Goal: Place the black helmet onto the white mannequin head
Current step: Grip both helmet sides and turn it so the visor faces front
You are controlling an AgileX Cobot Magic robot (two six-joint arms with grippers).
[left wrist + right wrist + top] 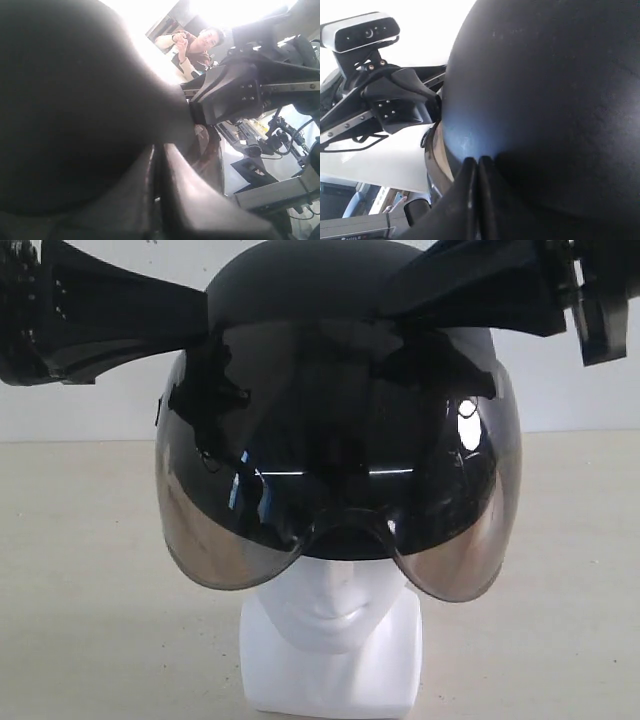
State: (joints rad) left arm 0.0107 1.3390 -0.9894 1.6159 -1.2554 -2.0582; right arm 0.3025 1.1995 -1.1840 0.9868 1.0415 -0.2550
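The black helmet (340,430) fills the middle of the exterior view. It sits low over the white mannequin head (335,615), which stands at the bottom centre of the frame on a beige table (90,610). Only the head's nose tip, mouth, chin and blocky neck base show. Everything above them is hidden behind the smoky visor (215,540), whose notched lower edge arches just over the nose. Whether the helmet's lining rests fully on the crown cannot be told.

The left gripper (190,315) reaches in from the upper left of the frame and touches the helmet's shell high on that side. The right gripper (420,290) comes in from the upper right and touches the shell on the opposite side, so the helmet lies between the two.

In the left wrist view the left gripper (157,150) has its two fingers (185,190) drawn together, with only a thin seam between them. Their tips press against the dark curve of the helmet (65,110), and the right gripper (200,107) shows beyond it.

The right wrist view shows the same for the right gripper (474,161): its fingers (462,200) are closed against each other and the tips butt against the helmet (555,100). The left gripper (437,107) meets the shell on the far side.

A pale wall (580,390) stands behind the table.
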